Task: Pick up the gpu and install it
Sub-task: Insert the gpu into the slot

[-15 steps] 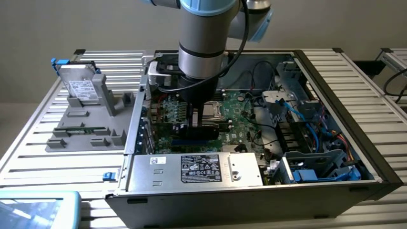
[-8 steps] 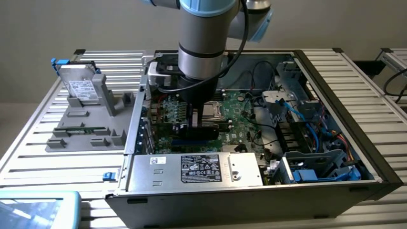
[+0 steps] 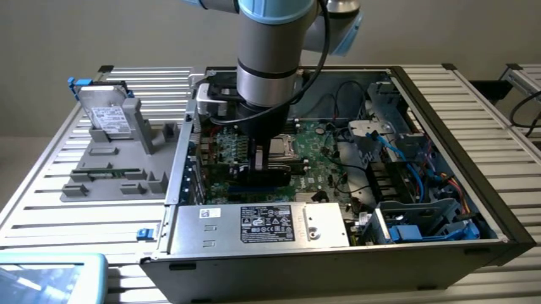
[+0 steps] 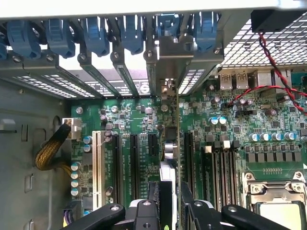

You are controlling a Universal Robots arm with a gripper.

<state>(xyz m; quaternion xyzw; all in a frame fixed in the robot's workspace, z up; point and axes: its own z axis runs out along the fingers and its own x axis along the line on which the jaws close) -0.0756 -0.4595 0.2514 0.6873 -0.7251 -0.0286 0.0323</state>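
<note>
Sitting nearest the lens: the pincer [image 4: 169,208], clenching on the gpu [image 4: 168,158], with the card showing edge-on between the two black fingers [image 4: 152,201]. Holding it upright, its long edge running toward the rear wall, low over the motherboard [image 4: 268,120]. Hanging beside the row of black slots [image 4: 134,158] and seemingly in line with one of them. Impossible to tell whether the contact edge is touching the slot yet.

Judging the step in hand as lowering and seating the card. Calling for a square, vertical approach, with the card parallel to the slot and leaning toward neither neighbour. Calling too for the far end to be lining up with the opening among the rear plates [image 4: 120,67] under the blue latches [image 4: 96,33]. Pressing best done straight down and evenly along the card, since a tilted push risks jamming one corner or scraping the small capacitors [image 4: 76,175] nearby. Gripping firmly matters until the card is sitting fully home.

Farther out, in the exterior view: reaching down into the open case [image 3: 439,209], about mid-board, behind the labelled power supply [image 3: 266,223]. On the exterior view's left, right beside the case, resting on the slatted worktop [image 3: 50,196]: a grey holder [image 3: 114,168] carrying a drive [image 3: 108,119].
</note>
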